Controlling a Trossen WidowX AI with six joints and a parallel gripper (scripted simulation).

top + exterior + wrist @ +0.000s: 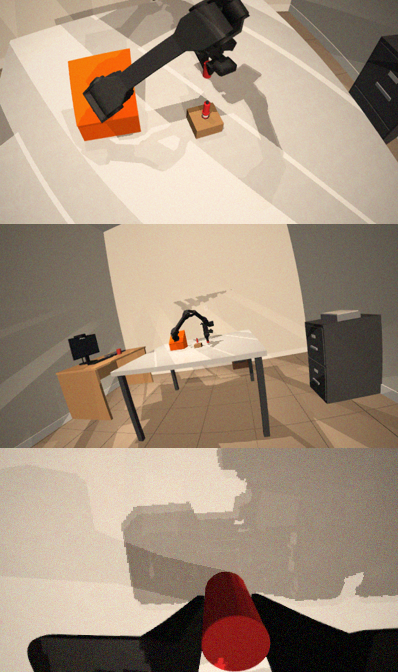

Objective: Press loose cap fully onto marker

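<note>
The red cap [206, 73] [208, 342] [235, 640] stands upright on the white table, behind the holder block in the top view. My gripper [208, 66] [208, 340] [227, 601] points down over it and is shut on the cap, with one black finger on each side in the wrist view. In the top view the fingers partly hide the cap's upper part. The red marker [206, 108] [197, 340] stands upright in the tan holder block [206, 126] [198, 345], with its dark tip up and bare and a white band near the block.
The arm's base sits on an orange box [109, 122] [178, 345], left of the holder block. The arm reaches over from there. A dark cabinet [373, 90] [351, 361] stands on the floor off the table's right side, and a desk [84, 392] stands at the left.
</note>
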